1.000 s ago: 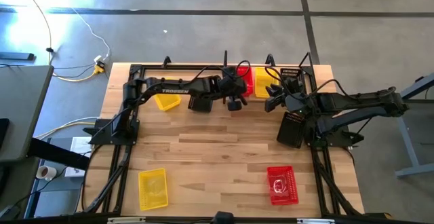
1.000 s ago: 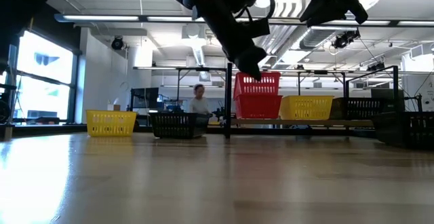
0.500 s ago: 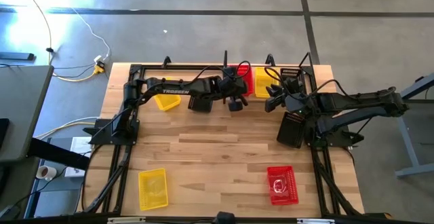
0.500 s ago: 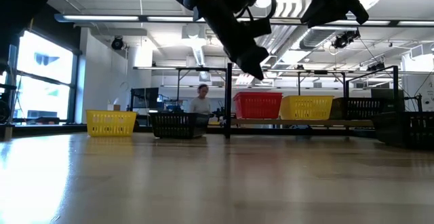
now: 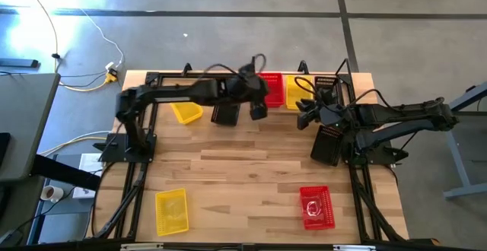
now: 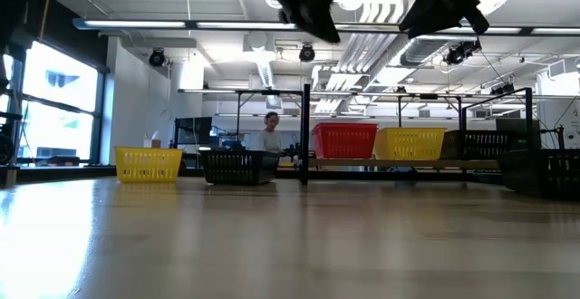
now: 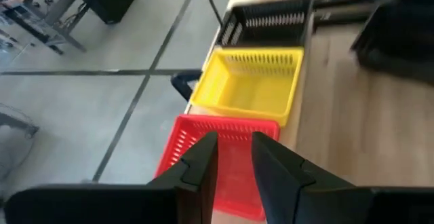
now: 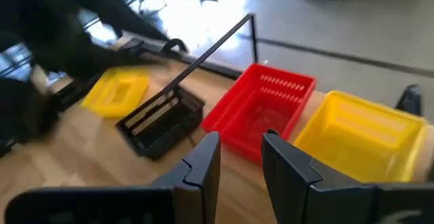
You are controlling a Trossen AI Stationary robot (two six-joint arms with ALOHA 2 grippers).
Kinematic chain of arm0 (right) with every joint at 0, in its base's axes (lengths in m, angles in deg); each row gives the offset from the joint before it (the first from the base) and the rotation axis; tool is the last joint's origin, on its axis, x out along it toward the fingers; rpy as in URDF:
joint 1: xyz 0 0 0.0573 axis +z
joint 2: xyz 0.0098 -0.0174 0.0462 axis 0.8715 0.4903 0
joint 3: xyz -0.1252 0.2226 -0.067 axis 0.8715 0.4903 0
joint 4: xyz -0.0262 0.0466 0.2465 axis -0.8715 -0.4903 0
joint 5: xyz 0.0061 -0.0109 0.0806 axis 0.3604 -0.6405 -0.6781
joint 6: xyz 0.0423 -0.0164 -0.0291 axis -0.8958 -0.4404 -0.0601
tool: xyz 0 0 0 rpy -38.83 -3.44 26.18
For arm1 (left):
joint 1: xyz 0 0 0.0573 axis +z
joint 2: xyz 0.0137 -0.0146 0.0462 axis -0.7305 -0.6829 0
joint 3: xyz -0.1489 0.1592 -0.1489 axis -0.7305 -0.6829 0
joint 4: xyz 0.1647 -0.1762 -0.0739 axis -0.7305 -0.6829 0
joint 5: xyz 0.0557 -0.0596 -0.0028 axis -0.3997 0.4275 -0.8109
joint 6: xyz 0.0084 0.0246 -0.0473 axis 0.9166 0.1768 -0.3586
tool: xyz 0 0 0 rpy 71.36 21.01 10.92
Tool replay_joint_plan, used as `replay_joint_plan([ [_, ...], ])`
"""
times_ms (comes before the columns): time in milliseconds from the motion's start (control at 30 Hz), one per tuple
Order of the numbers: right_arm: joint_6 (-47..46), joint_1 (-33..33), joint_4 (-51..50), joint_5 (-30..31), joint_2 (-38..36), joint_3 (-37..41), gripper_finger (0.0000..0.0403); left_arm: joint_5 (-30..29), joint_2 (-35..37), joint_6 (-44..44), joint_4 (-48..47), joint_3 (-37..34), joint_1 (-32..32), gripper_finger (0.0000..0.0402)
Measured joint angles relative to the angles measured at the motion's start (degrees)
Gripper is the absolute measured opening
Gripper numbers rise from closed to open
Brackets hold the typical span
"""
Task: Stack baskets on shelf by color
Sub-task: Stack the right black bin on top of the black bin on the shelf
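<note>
The shelf point(image 6: 408, 162) stands along the table's far edge. On it sit a red basket point(image 5: 272, 90), a yellow basket point(image 5: 295, 93) and a black basket point(image 5: 327, 84), side by side. My left gripper point(image 5: 257, 105) hangs just near of the red basket point(image 7: 227, 166), raised, slightly open and empty. My right gripper point(image 5: 304, 115) hovers near of the yellow basket point(image 8: 359, 136), also slightly open and empty. Loose on the table are a black basket point(image 5: 226, 114), a yellow one point(image 5: 186, 112), another black one point(image 5: 327, 144), a yellow one point(image 5: 171, 209) and a red one point(image 5: 316, 205).
The shelf's upright black posts point(image 6: 304, 131) stand beside the red basket. The arm bases and black frame rails run down both table sides. Bare wood lies across the table's middle point(image 5: 243, 167). A person point(image 6: 269, 134) is in the room beyond the far edge.
The red basket that hung tilted above the shelf's red basket has dropped into it and sits level. My left gripper has let go and risen well above the shelf, the arm folding upward. My right arm has kept still.
</note>
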State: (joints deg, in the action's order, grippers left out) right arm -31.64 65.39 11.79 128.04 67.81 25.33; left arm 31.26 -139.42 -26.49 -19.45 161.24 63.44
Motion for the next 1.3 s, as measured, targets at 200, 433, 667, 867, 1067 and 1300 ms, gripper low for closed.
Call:
replay_joint_plan([
  [200, 1.47, 0.13, -0.10, -7.96, 0.04, 0.00, 0.0094, 1.83, 9.04, -5.37, -7.94, 0.02, -0.92, 0.0075],
  [433, 0.26, 0.15, -1.20, -18.03, 0.09, 0.09, 0.0094, 7.91, 17.43, -15.65, -23.13, 0.02, -3.25, 0.0071],
  [667, -5.20, 0.15, -3.01, -24.44, 0.20, 0.13, 0.0094, 7.02, 21.68, -25.11, -39.70, -1.98, -8.18, 0.0070],
  [867, -11.19, 0.59, -4.49, -30.02, 0.75, 0.17, 0.0094, 6.86, 26.07, -34.03, -42.21, -10.26, -14.82, 0.0069],
  [1067, -17.82, 4.39, -8.56, -34.02, 1.76, 0.20, 0.0094, 5.15, 29.01, -43.97, -41.80, -16.44, -22.58, 0.0069],
  [1300, -25.57, 12.28, -11.98, -39.31, 4.35, 0.20, 0.0094, 4.40, 29.54, -51.98, -41.87, -19.70, -29.64, 0.0069],
])
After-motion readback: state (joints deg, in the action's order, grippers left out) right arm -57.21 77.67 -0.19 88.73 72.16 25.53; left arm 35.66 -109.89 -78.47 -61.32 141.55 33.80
